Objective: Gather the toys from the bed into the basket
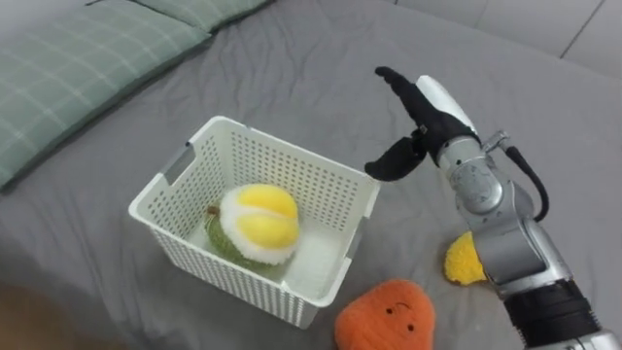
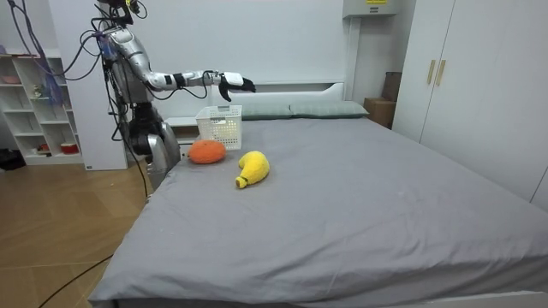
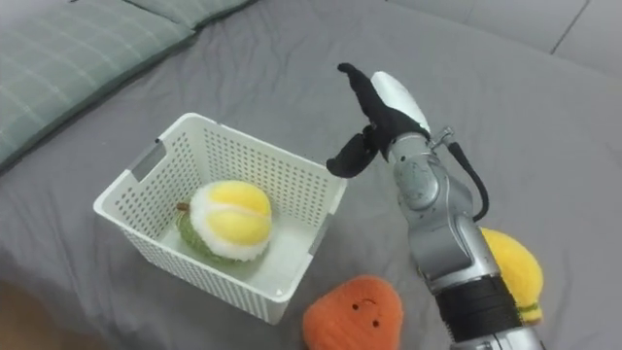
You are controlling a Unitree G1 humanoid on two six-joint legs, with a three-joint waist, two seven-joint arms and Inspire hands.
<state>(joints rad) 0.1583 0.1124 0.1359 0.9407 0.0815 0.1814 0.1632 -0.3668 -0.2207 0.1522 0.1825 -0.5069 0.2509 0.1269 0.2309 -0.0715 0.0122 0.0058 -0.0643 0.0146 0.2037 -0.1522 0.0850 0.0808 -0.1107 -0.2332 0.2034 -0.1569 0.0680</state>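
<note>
A white plastic basket stands on the grey bed. Inside it lies a yellow, white and green plush toy. My right hand hovers open just beyond the basket's right corner, fingers straight, holding nothing. An orange plush toy with a face rests on the bed near the basket's front corner. A yellow plush toy lies to the right, partly hidden behind my forearm.
A green checked pillow lies at the bed's far left. In the room view I stand at the bed's left side, by the basket; white shelves are behind me and wardrobes on the room view's right.
</note>
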